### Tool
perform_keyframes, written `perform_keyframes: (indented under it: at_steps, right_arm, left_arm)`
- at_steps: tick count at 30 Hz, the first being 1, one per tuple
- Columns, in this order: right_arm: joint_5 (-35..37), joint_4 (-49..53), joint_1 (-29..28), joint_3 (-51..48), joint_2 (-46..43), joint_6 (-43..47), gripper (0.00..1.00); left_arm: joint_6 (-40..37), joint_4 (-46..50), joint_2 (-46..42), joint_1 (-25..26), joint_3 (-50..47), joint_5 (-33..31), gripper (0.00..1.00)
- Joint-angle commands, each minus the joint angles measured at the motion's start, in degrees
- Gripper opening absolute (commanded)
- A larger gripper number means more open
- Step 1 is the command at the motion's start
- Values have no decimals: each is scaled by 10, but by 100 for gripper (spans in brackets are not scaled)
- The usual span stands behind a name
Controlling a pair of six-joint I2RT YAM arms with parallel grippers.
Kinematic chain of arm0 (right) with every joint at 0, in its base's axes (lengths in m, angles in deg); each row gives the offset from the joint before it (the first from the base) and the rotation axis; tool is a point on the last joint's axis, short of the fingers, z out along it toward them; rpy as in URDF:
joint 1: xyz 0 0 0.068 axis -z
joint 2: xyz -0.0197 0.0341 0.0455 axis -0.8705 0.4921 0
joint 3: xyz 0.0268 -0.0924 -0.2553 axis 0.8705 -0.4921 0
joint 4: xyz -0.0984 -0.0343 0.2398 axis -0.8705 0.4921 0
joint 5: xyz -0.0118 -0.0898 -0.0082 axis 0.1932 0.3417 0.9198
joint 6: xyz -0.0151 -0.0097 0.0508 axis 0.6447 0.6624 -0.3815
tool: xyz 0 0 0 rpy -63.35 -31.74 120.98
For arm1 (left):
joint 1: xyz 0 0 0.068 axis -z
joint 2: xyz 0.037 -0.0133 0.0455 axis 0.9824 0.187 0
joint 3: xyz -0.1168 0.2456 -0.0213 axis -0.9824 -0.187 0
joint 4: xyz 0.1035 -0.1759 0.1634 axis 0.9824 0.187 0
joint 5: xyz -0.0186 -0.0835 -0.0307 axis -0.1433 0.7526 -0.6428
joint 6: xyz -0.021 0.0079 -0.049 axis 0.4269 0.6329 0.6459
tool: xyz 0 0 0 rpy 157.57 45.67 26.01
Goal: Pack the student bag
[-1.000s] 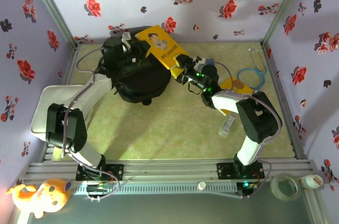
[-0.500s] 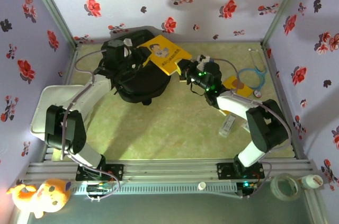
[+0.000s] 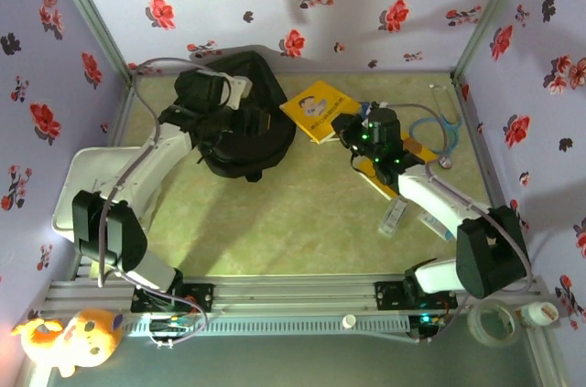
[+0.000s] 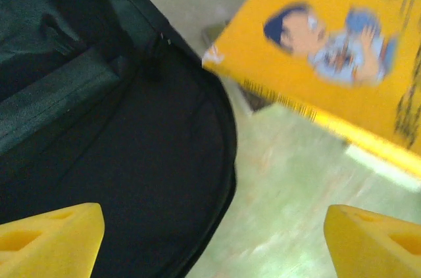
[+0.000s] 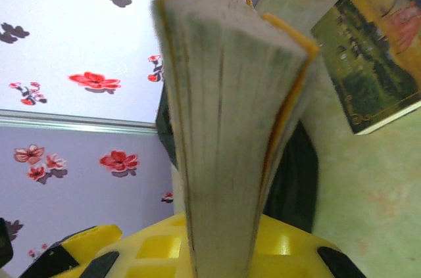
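Yellow book (image 3: 316,111) is sitting further right than a second ago. It was overlapping the top edge of the student bag (image 3: 261,145); now it is hanging clear of it, over bare table between the bag and the right arm. Right gripper (image 3: 348,126) is swinging back with it. Left arm is reaching lower over the bag's far end.

Right gripper is clamping the book by one edge. In the right wrist view the page block is standing up out of the yellow fingers (image 5: 151,252), one cover splaying a little at the free end. Pinching at the edge is leaving most of the book free to slide into an opening, I judge.

Left gripper (image 4: 214,238) is hovering with its foam pads spread wide and nothing between them, above the bag's dark fabric and zip line. It is not gripping the bag. Probably it is positioning to lift a flap or hold the mouth open. Cannot tell whether the zip is open far enough.

Bag is lying at the back left of the table, rounded end toward the arms. Book is not yet inside. Drawing it away from the bag reads to me as lining up a better entry angle.

Second book (image 5: 368,61), picture cover, is lying flat on the table near the right gripper. Stethoscope (image 3: 439,126) is lying further right.
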State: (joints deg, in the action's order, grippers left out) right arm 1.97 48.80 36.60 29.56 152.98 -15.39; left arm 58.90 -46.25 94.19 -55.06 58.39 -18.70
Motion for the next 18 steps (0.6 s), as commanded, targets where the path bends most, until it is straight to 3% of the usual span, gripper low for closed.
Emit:
perform_keyframes:
  at_steps: [1, 7, 11, 14, 18]
  right_arm:
    - [24, 2, 6, -3, -23, 34, 7]
    - [26, 8, 12, -9, -23, 29, 8]
    - [21, 7, 12, -11, -20, 22, 8]
    - [22, 7, 12, -15, -23, 20, 8]
    - [24, 13, 13, -16, -25, 22, 8]
  left_arm:
    - [-218, 136, 33, 15, 30, -31, 83]
    - [-255, 144, 80, 19, 56, -136, 74]
    - [-274, 160, 121, 19, 80, -123, 71]
    - [-303, 238, 165, 19, 120, -102, 65]
    - [-336, 325, 201, 21, 162, -68, 65]
